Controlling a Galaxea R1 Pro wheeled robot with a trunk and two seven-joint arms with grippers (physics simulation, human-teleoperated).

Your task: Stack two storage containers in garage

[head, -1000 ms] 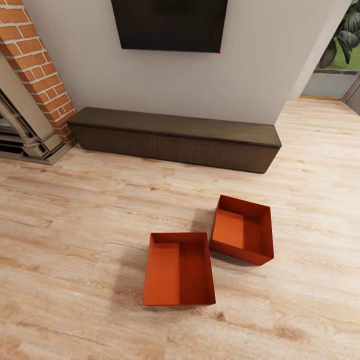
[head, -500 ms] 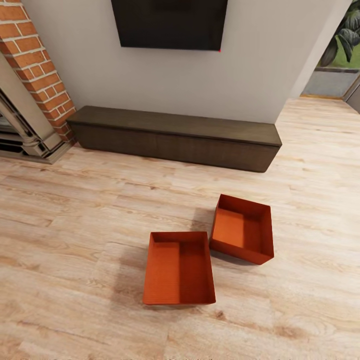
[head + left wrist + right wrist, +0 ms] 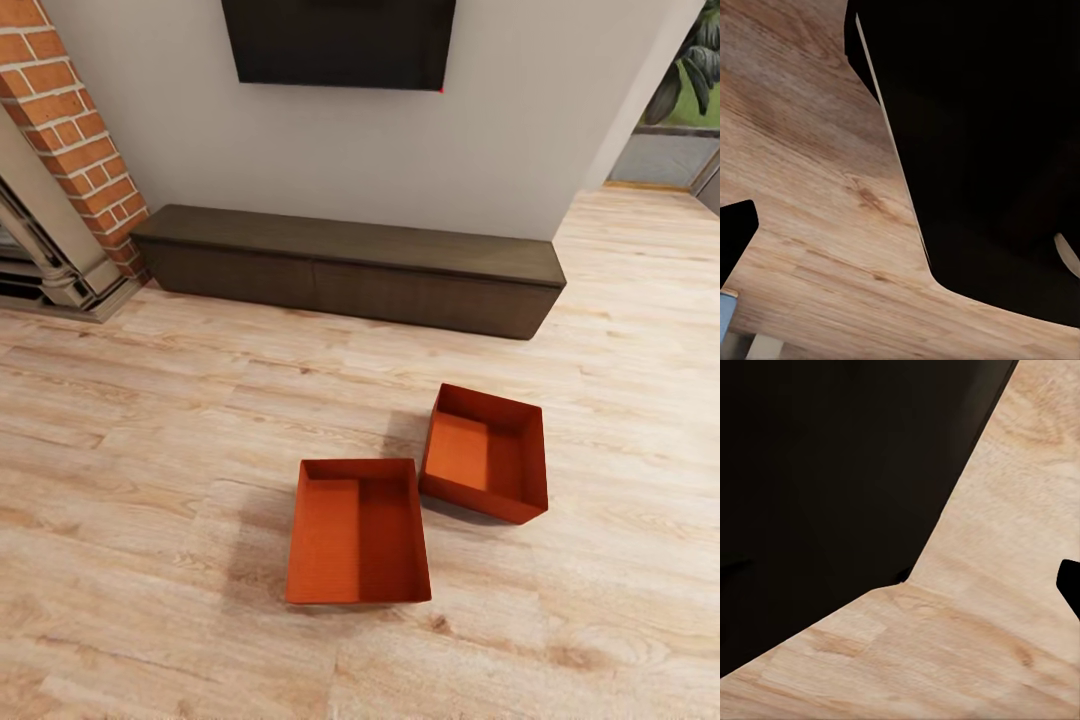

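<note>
Two orange-red open-top storage containers sit on the pale wood-plank floor of the living room. The nearer container lies square to me, just left of centre. The other container rests just behind and to its right, turned at a slight angle, almost touching it. Both are empty. In the left wrist view, a dark tip shows at the picture's edge over the planks beside my black body. The right wrist view has a similar dark tip.
A long low dark-brown cabinet runs along the white wall behind the containers, under a black TV. A red-brick fireplace stands at the far left. An opening with a plant lies at the far right.
The whole head picture has shifted slightly, so the camera moved. The two containers rest where they were on the floor.
</note>
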